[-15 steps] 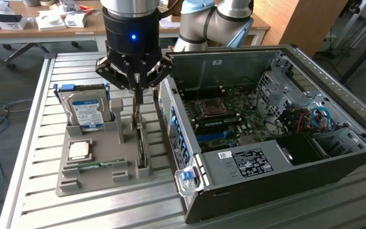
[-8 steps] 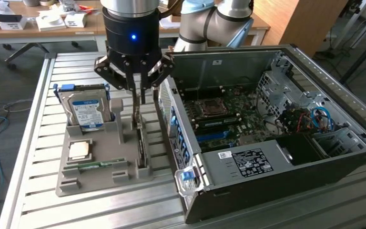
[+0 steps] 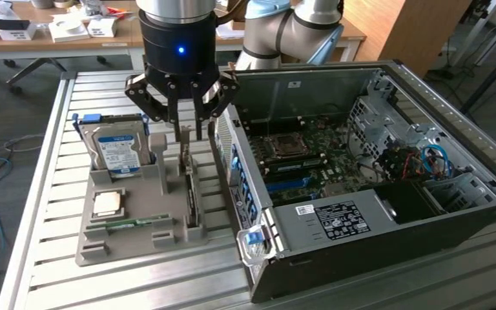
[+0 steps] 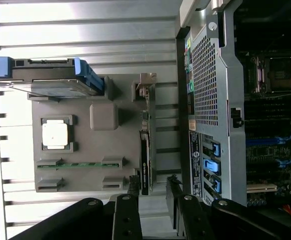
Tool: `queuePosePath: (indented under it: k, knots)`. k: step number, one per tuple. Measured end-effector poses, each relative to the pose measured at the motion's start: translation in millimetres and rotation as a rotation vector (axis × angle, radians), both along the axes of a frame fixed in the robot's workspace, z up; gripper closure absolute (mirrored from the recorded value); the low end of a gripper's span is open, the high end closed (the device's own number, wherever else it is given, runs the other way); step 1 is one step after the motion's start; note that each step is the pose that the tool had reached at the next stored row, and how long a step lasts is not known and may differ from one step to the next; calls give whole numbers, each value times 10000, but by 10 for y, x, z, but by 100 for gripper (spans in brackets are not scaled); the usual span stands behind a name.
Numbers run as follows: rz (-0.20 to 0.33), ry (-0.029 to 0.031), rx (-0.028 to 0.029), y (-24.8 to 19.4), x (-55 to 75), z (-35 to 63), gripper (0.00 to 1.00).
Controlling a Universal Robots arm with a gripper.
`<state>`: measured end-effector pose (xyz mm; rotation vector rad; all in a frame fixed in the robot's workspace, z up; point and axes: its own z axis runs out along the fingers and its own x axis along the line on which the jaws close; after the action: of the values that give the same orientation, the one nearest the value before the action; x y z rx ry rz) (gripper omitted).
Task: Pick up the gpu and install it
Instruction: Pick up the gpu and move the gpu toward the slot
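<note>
The gpu (image 3: 189,190) stands on edge in a slot of the grey holder tray (image 3: 168,237), a slim dark card running along the tray's side nearest the computer. In the wrist view the gpu (image 4: 145,150) appears as a thin black strip. My gripper (image 3: 191,137) hangs well above the card, open, its fingers apart and holding nothing. Seen from the wrist, the gripper (image 4: 153,184) has one finger on each side of the card's line, a little clear of it.
The open computer case (image 3: 360,181) lies to the exterior view's right of the tray, motherboard exposed. The tray also holds a hard drive with a blue label (image 3: 117,152), a square chip (image 3: 108,203) and a green memory stick (image 3: 132,224). Everything rests on a slatted metal table (image 3: 41,213).
</note>
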<state>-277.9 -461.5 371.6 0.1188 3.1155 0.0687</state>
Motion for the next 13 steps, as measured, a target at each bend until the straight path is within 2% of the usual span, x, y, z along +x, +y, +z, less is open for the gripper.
queuePosePath:
  k: [6,7,13]
  knots:
    - [0,0,0,0,0,0,63]
    - [0,0,0,0,0,0,57]
    - [-1,-1,4,0,0,-32,57]
